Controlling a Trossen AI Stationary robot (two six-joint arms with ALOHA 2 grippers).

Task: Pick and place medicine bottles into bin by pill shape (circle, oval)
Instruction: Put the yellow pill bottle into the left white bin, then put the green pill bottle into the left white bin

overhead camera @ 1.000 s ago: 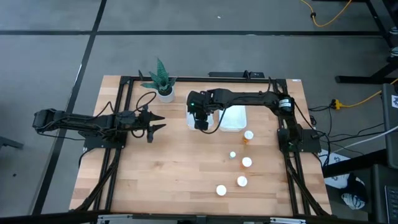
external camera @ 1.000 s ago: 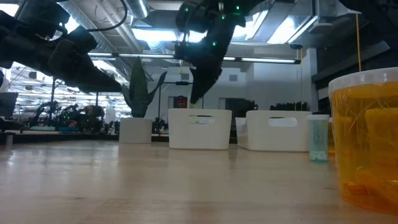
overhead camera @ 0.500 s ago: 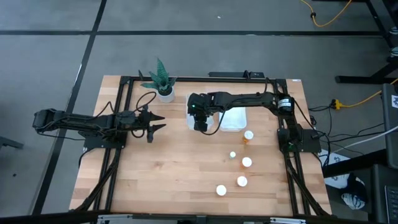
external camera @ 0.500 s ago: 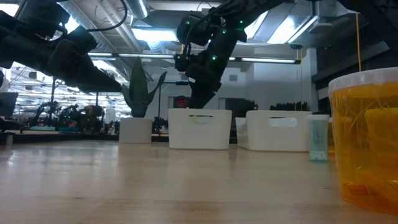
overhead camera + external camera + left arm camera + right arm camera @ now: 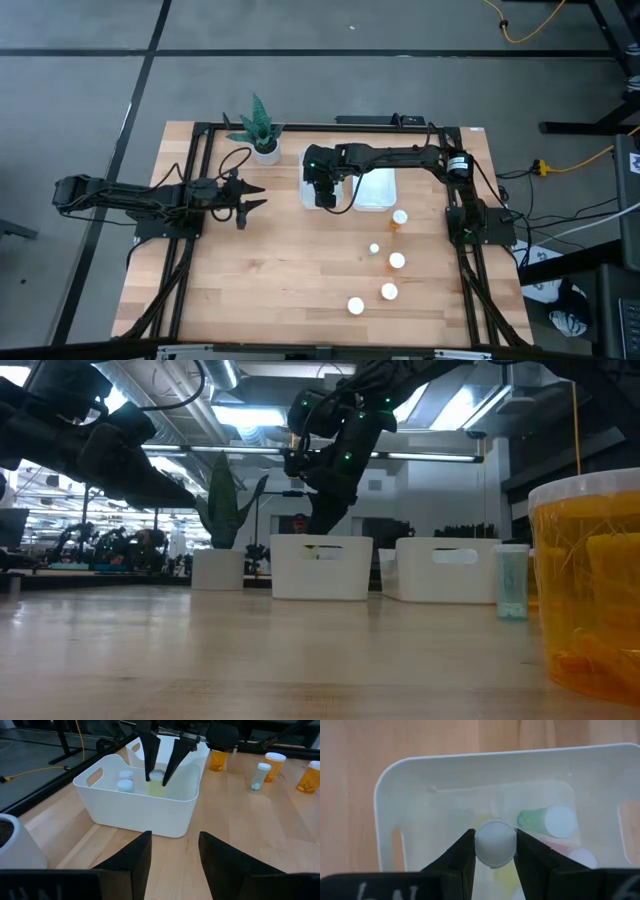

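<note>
Small pale bottle (image 5: pixel 495 844) with a white cap, clamped between the right gripper (image 5: pixel 159 774) fingers, cap facing up toward the wrist, long axis running straight down along the fingers. Hanging inside the mouth of the left-hand white bin (image 5: pixel 145 812), directly beneath the fingertips, not yet resting on the floor of it by the look of the left wrist view. Fingers (image 5: pixel 461 856) closed only as far as the cap's width, one pad on either side, touching. Below and just beside the held bottle: a green bottle (image 5: pixel 542 820) standing upright, plus other white-capped ones standing in the same bin. So, judging from here: nothing to reach for, just a straight drop, release point already over open bin rather than over a wall. Second white bin (image 5: pixel 374 190) just beside, toward the right arm's base. Loose bottles (image 5: pixel 397 260) in front and to the right of the fingers on the bare wood table (image 5: pixel 280 280). Left gripper (image 5: pixel 245 199) parked well apart, fingers spread, holding nothing. Potted plant (image 5: pixel 262 130) off near the bins.
</note>
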